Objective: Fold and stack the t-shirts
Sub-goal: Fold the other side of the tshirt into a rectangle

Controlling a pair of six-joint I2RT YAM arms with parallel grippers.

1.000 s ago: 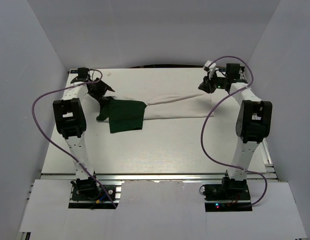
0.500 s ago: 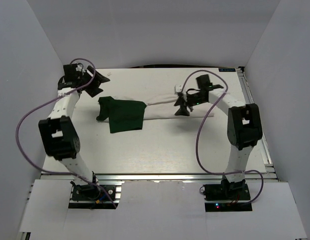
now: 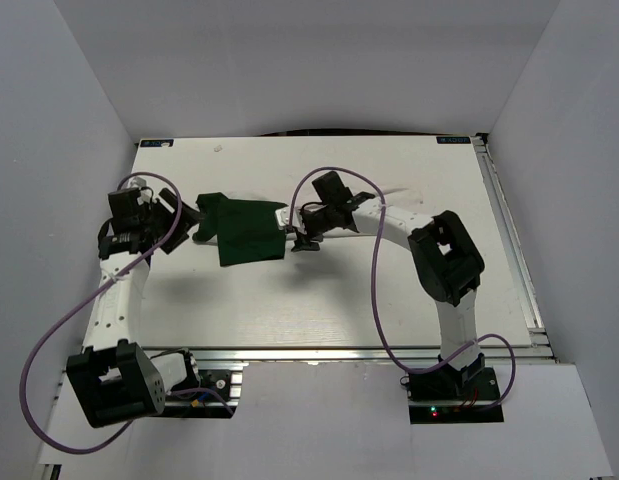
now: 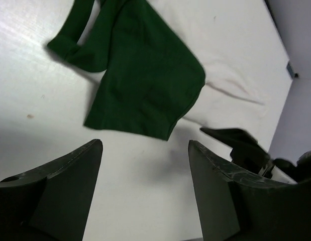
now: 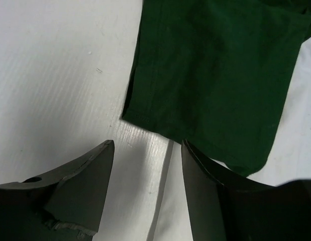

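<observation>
L gripper is wide open w/ nothing btwn its fingers. It hovers just off the left end of the t-shirt, tips aimed at it. R gripper is also spread & empty, low at the right edge of the dark green sleeve.

The shirt lies flat on the white table, left of centre & toward the far side. In the L wrist view the sleeve sits straight ahead of the fingers, w/ a narrower bunched green fold at its upper left. The white body runs on beyond, one crease in it.

In the R wrist view the sleeve's stitched hem is just past the fingertips. A thin edge line shows on the white surface btwn them; cloth or table, can't tell.

In the top view the R arm lies across the shirt's white body & hides most of it. A purple cable arcs from that arm over the table's near half. The L arm's cable loops out past the table's left edge.

Tabletop runs from the sleeve hem to the metal rail at the near edge. Grey walls close in left, right & behind.
</observation>
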